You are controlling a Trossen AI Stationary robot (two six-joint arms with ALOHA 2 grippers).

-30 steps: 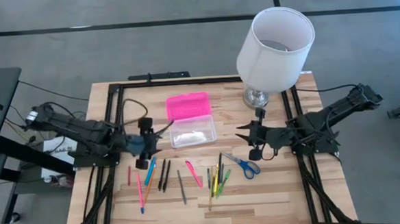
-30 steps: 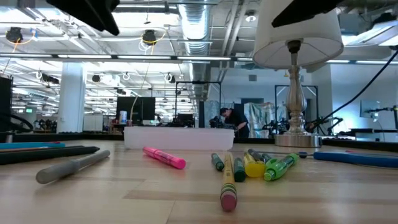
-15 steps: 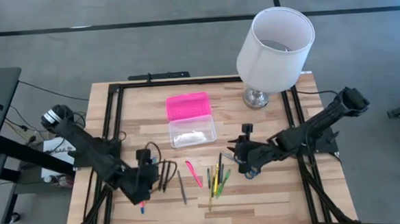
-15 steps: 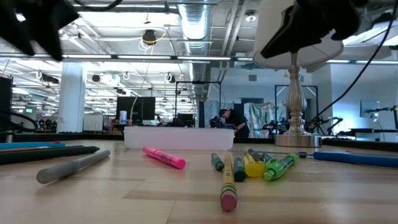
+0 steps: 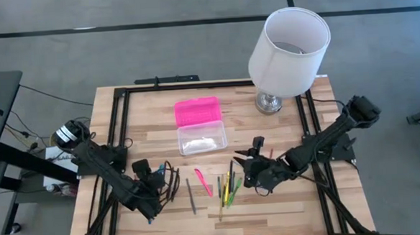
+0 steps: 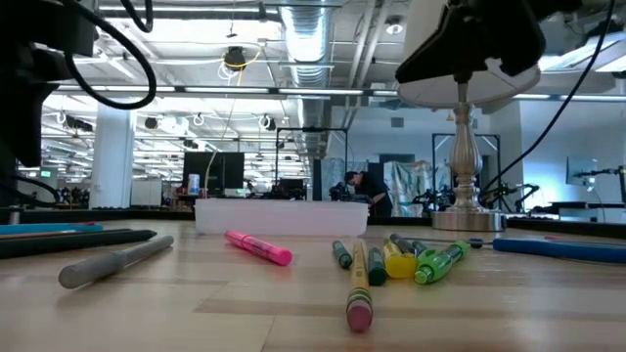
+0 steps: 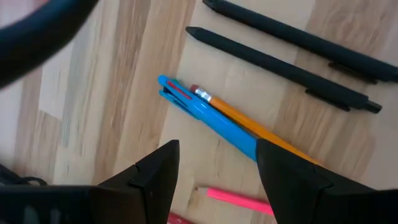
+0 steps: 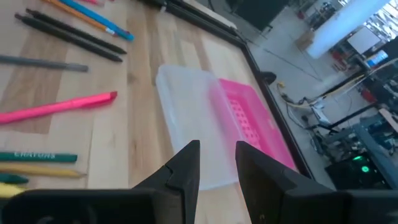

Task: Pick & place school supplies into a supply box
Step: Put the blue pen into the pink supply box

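Observation:
The school supplies lie in a row near the table's front: black pens (image 5: pixel 172 186), a grey pen (image 5: pixel 191 196), a pink marker (image 5: pixel 203 182), and green and yellow ones (image 5: pixel 228 188). The supply box stands behind them, with a clear base (image 5: pixel 202 138) and an opened pink lid (image 5: pixel 197 111). My left gripper (image 7: pixel 214 180) is open and points down over a blue pen (image 7: pixel 205 118) and an orange pencil (image 7: pixel 249 121); in the high view it (image 5: pixel 152 187) is at the row's left end. My right gripper (image 8: pixel 217 165) is open, well above the row's right end (image 5: pixel 248 166), and faces the box (image 8: pixel 186 124).
A white lamp (image 5: pixel 289 45) stands at the far right on a silver base (image 5: pixel 269 102). A black frame (image 5: pixel 120 115) runs around the wooden tabletop. Bare wood lies near the front edge (image 5: pixel 223 225). A person (image 6: pixel 367 191) is far off in the room behind.
My left gripper has swung toward the near edge and come down over the left pens, rolling as it went. My right gripper has moved toward the table's left and near edge and sunk. It now covers the blue-handled scissors that showed before. No supply has moved.

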